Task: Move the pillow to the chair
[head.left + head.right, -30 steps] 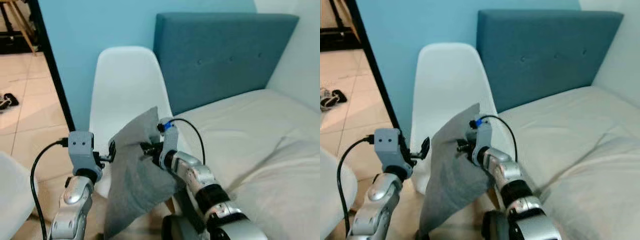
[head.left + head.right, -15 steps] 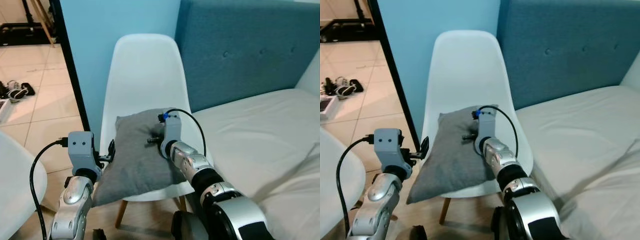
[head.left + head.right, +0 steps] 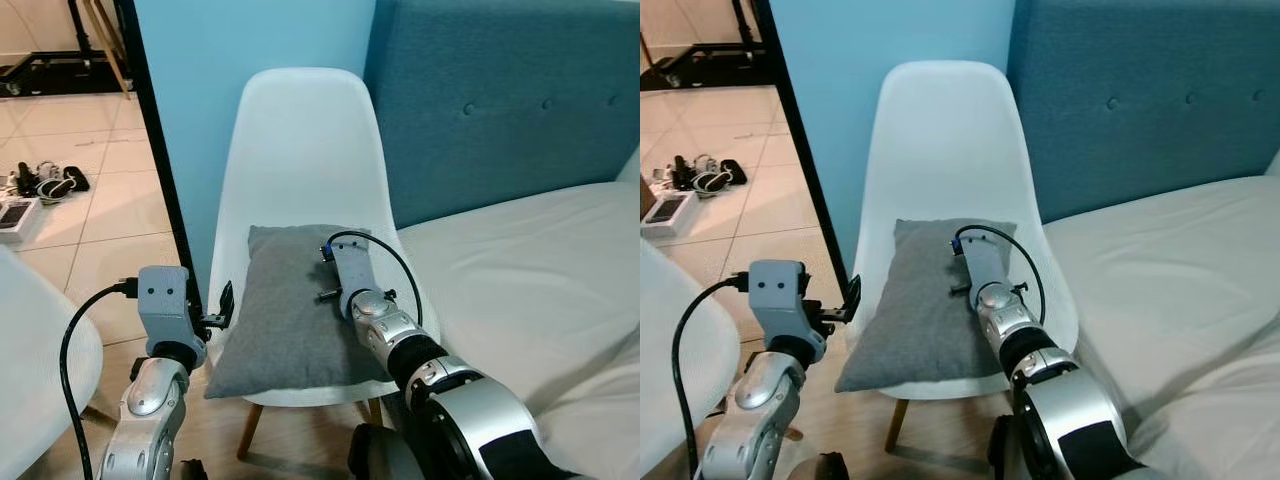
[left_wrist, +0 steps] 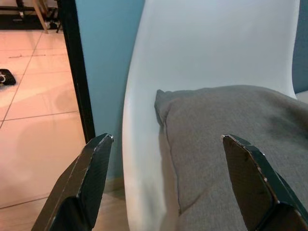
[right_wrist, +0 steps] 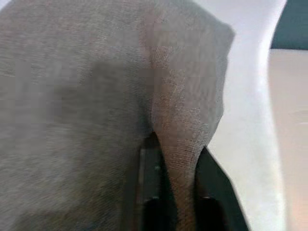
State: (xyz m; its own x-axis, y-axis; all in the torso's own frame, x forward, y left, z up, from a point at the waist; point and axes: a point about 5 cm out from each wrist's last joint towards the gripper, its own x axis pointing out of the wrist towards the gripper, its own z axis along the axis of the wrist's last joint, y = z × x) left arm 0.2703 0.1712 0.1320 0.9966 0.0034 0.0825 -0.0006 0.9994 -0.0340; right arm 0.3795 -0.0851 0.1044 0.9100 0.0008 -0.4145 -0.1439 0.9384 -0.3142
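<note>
The pillow [image 3: 290, 310] is plain grey. It lies on a white chair [image 3: 300, 150]. Behind the chair the wall [image 3: 200, 100] is light blue. Beside the chair the headboard [image 3: 510, 100] is dark teal and the bed [image 3: 520, 270] is cream. The floor [image 3: 90, 200] is pale peach tile.

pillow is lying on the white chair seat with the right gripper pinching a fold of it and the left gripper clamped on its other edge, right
Not quite. The pillow does lie on the white chair seat, and the right gripper pinches a fold. But the left wrist view shows the left gripper open, its fingers apart and off the pillow.
</note>
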